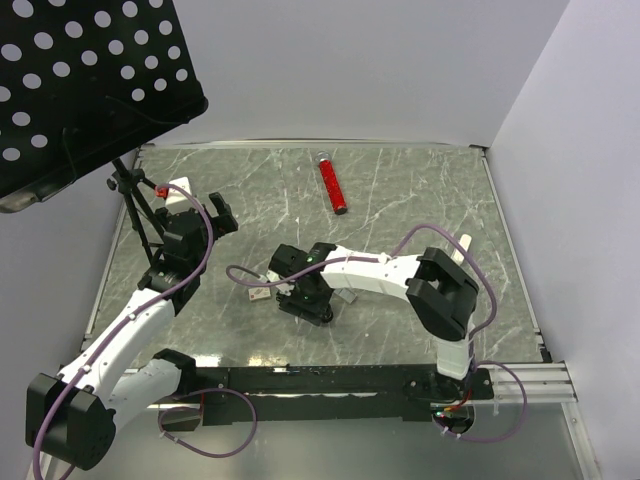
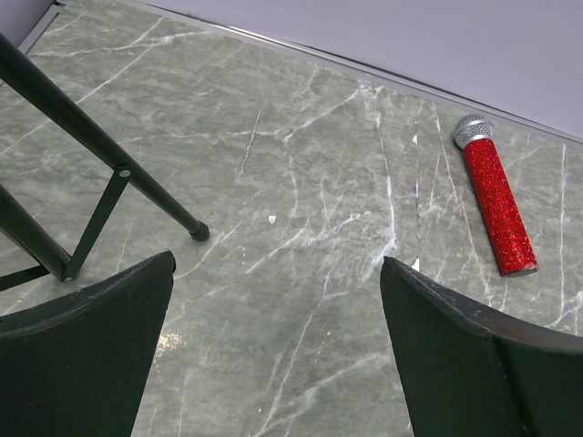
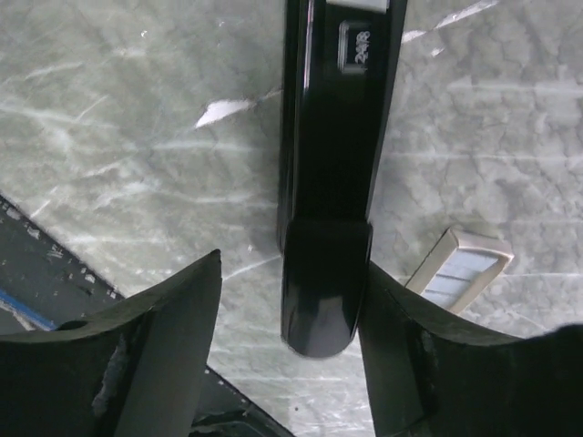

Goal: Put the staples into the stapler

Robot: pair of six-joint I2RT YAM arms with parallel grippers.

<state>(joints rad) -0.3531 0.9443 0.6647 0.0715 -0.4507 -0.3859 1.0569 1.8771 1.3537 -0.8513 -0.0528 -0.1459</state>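
Note:
The black stapler (image 3: 332,164) lies on the marble table, its rounded end between the fingers of my right gripper (image 3: 293,264). The jaws are open: the right finger is against the stapler's side and the left finger stands off it with a gap. The staples (image 3: 460,269), a small silver-grey strip with a pale rim, lie on the table just right of the stapler. In the top view my right gripper (image 1: 303,298) covers the stapler at the table's middle. My left gripper (image 1: 218,213) is open and empty, raised at the far left (image 2: 278,346).
A red glitter microphone (image 1: 333,186) lies at the back of the table and also shows in the left wrist view (image 2: 496,214). A black music stand (image 1: 80,80) stands at the left, its legs (image 2: 100,164) close to my left gripper. A small beige piece (image 1: 258,295) lies left of my right gripper.

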